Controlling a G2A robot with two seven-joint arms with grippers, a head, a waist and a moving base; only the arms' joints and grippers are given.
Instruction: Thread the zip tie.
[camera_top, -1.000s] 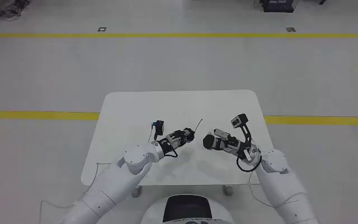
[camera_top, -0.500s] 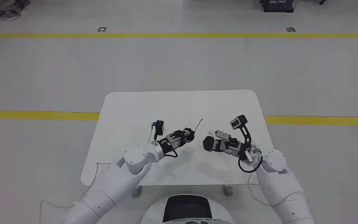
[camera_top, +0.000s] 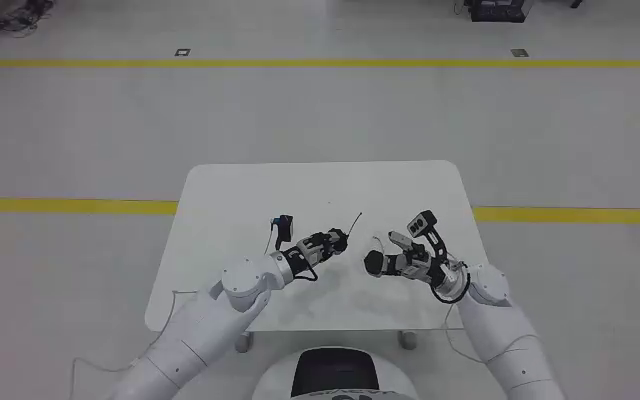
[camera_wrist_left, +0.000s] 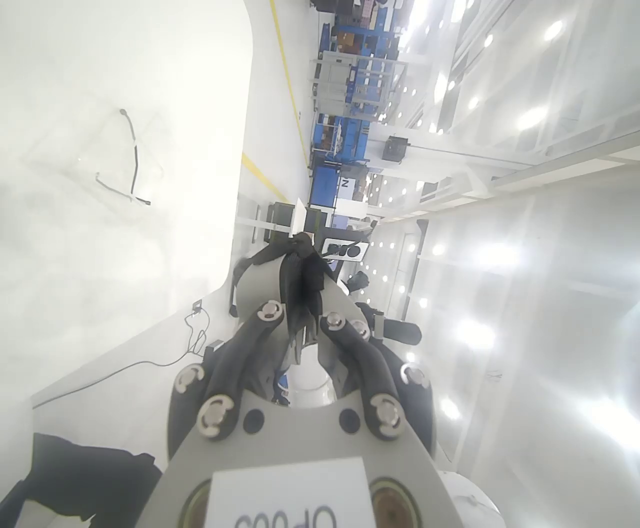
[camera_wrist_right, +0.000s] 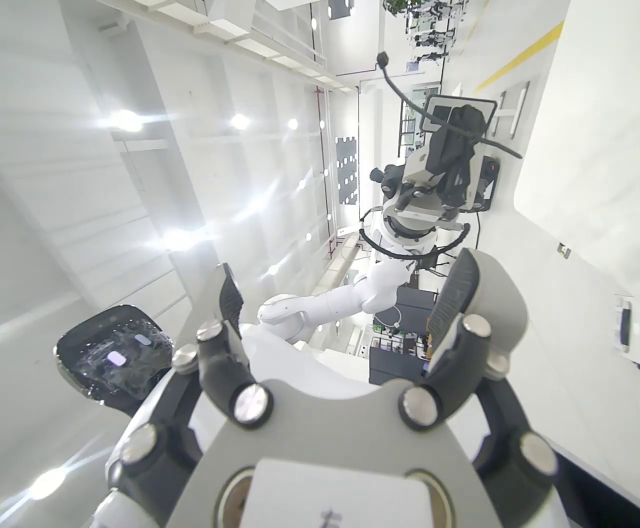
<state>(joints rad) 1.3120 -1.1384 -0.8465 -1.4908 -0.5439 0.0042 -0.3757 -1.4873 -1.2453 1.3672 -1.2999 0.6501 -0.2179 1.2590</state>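
1. Tie position: the zip tie is clamped in the left gripper, whose jaws are closed on it partway along the strip. It is held above the table and is not resting on it. In the right wrist view the zip tie runs out past both sides of the closed fingers, and the upper end carries a small block (apparently the locking head).

2. Right gripper: jaws spread and empty. It sits near the left gripper and faces it, with a gap between the two.

3. Progress: early stage. The pickup is complete. The strip is close to straight, with no loop formed and neither end fed through the other.

4. Remaining, as judged: take a free end with the right gripper, bend the strip round, line the tail up with the head and push it through
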